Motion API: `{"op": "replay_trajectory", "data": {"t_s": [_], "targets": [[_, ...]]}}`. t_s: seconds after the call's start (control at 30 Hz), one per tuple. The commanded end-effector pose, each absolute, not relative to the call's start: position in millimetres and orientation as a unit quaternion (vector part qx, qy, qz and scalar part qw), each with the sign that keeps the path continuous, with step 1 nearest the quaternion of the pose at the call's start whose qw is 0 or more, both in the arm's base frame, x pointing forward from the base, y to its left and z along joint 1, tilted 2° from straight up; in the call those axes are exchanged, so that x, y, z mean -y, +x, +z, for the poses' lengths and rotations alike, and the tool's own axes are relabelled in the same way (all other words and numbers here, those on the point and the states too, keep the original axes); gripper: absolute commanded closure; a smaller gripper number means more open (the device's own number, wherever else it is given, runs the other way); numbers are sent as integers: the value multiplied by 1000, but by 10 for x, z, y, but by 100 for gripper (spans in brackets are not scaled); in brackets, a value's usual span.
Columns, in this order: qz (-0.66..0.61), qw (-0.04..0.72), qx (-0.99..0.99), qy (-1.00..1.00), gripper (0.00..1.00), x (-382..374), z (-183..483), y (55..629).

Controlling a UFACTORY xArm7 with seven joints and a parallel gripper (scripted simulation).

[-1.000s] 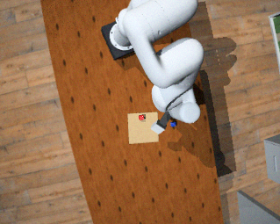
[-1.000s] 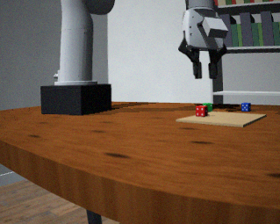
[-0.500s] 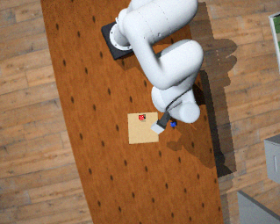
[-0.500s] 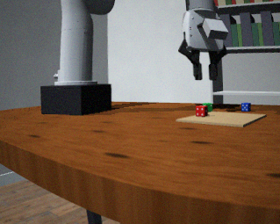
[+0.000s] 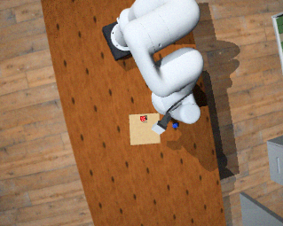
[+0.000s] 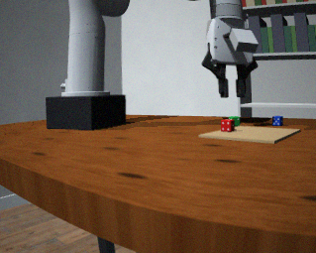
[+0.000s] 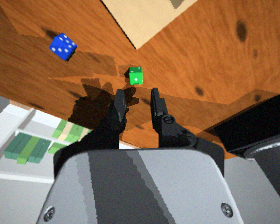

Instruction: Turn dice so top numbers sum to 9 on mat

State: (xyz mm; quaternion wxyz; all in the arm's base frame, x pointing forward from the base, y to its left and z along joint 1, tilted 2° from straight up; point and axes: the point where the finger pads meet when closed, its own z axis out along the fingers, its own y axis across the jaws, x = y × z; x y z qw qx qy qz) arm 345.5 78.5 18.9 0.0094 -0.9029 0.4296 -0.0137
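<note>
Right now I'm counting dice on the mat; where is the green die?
The green die lies on the bare table, off the mat, just beyond its corner in the wrist view, with the blue die further left.

Mat [image 5: 143,133] flat on surface [image 5: 92,118]. One die [image 5: 143,118] on mat near its edge. Two dice [image 7: 135,76] [image 7: 63,46] off mat, on surface beside it, apart. Claw [image 6: 232,89] above, clear of dice.
</note>
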Motion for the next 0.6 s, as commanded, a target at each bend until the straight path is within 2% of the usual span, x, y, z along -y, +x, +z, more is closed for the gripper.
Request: {"op": "replay_trajectory", "data": {"t_s": [0.0,0.57], "targets": [[-16,10,-430,-903,64,-789,124,3475],[-16,10,-430,-903,64,-794,-87,3488]]}}
